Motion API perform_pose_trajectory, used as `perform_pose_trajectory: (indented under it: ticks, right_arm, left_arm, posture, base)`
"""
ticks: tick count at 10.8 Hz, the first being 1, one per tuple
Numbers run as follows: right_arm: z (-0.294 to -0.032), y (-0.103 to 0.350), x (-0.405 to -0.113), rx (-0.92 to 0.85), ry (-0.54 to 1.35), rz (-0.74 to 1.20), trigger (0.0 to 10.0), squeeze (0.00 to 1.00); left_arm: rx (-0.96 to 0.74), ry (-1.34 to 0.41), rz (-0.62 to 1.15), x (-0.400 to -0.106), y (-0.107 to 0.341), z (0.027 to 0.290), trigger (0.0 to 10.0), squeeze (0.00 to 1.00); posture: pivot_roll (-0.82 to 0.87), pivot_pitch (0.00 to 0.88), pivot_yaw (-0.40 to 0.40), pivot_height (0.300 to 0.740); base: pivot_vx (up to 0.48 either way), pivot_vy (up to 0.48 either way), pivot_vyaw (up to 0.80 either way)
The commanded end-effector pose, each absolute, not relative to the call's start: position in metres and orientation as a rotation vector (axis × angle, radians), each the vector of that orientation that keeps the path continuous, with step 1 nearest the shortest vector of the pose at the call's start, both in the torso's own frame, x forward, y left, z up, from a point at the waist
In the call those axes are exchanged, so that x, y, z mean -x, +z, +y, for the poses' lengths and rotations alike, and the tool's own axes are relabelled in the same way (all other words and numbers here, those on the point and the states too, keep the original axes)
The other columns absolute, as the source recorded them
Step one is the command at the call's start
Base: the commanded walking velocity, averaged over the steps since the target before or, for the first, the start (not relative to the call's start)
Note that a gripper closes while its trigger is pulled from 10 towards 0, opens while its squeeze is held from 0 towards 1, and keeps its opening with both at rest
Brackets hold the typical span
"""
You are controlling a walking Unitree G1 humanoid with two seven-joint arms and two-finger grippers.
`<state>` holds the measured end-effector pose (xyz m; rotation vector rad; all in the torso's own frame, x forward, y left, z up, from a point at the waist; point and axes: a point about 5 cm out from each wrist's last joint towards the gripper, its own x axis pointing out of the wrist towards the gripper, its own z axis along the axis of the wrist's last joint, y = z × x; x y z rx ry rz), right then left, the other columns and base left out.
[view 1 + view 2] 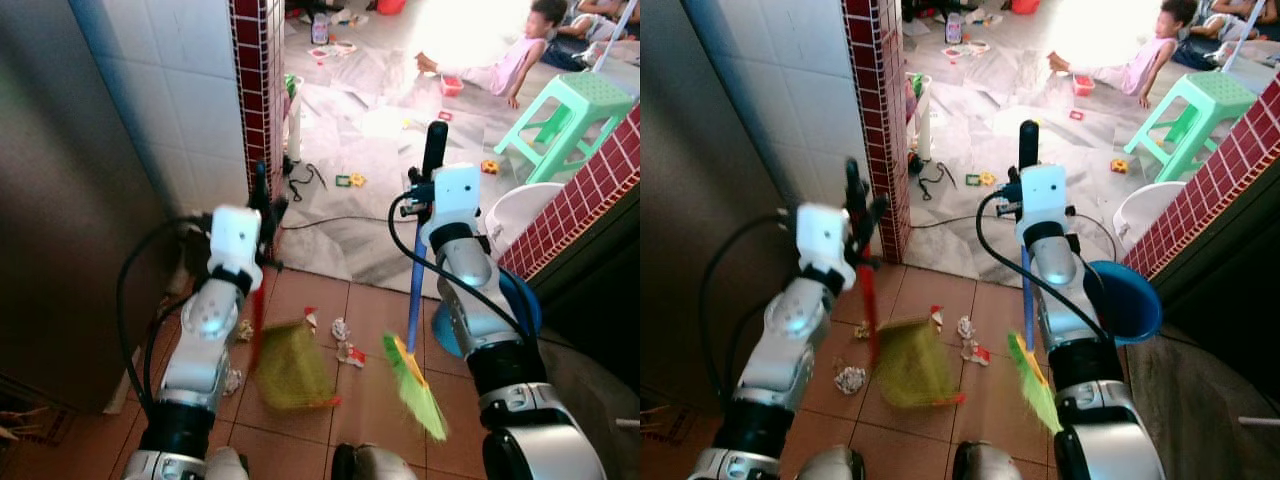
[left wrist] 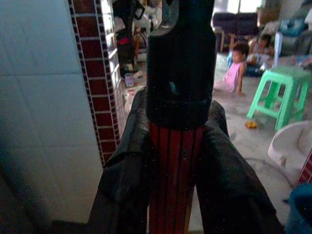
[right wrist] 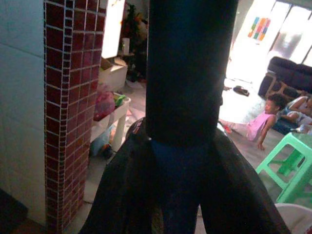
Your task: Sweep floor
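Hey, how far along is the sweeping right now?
Early. Both tools are loaded: the left tool grips the red-handled dustpan, the right tool the blue-handled broom. Paper scraps lie on the tiles between them, more crumpled litter lies left of the dustpan.

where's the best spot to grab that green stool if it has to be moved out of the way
Judging from its pose, take the stool by the rim of its flat seat, coming from the robot's side, where the near edge overhangs the splayed legs. It stands upright on the grey floor with a person beyond it. Both grippers are occupied: left gripper on the dustpan handle, right gripper on the broom.
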<state>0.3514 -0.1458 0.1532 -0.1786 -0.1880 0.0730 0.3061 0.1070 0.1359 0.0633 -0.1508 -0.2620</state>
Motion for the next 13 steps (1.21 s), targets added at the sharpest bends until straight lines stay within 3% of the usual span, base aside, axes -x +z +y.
perform_pose_trajectory:
  ticks: [1,5,7,13]
  right_arm:
    - [-0.143,0.162,-0.351,0.196,0.079,-0.249,10.0,0.00]
    - [-0.145,0.153,-0.349,0.217,0.061,-0.230,10.0,0.00]
    - [-0.143,0.150,-0.349,0.218,0.065,-0.223,10.0,0.00]
    - [-0.138,0.150,-0.358,0.099,-0.014,-0.164,10.0,0.00]
  left_arm:
    - [-0.070,-0.278,-0.243,-0.310,0.163,0.102,10.0,0.00]
    - [-0.292,-0.302,-0.091,-0.289,0.150,0.128,10.0,0.00]
    - [-0.292,-0.311,-0.051,-0.280,0.148,0.134,10.0,0.00]
    - [-0.255,-0.396,0.151,-0.285,0.090,0.105,10.0,0.00]
  posture:
    - [0.03,0.038,-0.066,0.740]
    - [0.04,0.052,-0.058,0.740]
    - [0.05,0.057,-0.063,0.740]
    - [0.02,0.055,-0.053,0.740]
  base:
    - [0.000,0.000,0.00]
    - [0.000,0.000,0.00]
    - [0.000,0.000,0.00]
    - [0.000,0.000,0.00]
